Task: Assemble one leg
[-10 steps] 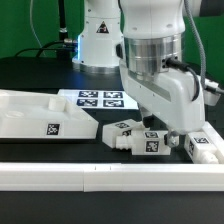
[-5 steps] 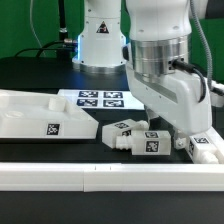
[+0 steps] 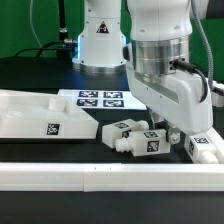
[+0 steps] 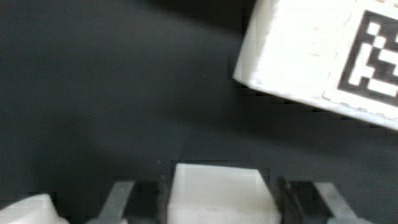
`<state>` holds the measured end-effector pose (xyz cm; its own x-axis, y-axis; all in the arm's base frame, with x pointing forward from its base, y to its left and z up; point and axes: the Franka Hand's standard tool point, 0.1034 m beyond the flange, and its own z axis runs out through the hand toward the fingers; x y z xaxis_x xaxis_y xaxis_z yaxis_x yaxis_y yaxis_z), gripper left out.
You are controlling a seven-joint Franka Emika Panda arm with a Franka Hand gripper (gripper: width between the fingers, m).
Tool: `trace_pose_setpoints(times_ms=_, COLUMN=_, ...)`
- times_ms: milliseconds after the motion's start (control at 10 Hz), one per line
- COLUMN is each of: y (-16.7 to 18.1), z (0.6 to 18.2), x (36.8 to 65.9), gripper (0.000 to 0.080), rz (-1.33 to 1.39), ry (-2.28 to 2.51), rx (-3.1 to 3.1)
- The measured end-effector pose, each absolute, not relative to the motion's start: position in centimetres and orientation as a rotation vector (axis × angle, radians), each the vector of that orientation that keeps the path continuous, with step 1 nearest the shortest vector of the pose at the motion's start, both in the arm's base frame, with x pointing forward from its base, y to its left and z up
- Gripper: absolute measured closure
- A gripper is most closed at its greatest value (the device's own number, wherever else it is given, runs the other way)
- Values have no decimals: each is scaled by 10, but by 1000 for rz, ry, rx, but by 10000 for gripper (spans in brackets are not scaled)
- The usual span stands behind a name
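Near the counter's [image 3: 40, 75] front edge the claw [image 4: 217, 205] stands closed on the leg [image 4: 219, 180]; swinging sideways could knock it into the neighbouring leg [image 4: 329, 50].

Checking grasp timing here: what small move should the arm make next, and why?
Probably lift slightly: in the wrist view its fingers flank the chunky white plastic leg, closed in on both sides, so it seems gripped, not yet lifted.

You're in a robotics lab: a black table [image 3: 40, 75], the tagged marker board [image 3: 100, 98], a green backdrop [image 3: 25, 25].
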<state>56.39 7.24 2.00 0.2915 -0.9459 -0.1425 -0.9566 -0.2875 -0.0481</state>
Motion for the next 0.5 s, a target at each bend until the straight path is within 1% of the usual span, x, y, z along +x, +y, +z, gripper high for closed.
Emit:
trace_pose_setpoints(times_ms=200, y=73, z=22, x=563, gripper=514, rz=139, ry=1809, rx=-2412)
trace_pose_setpoints(times_ms=500, y=72, z=64, x=540, gripper=514, rz=245, ry=1942, rx=-2300)
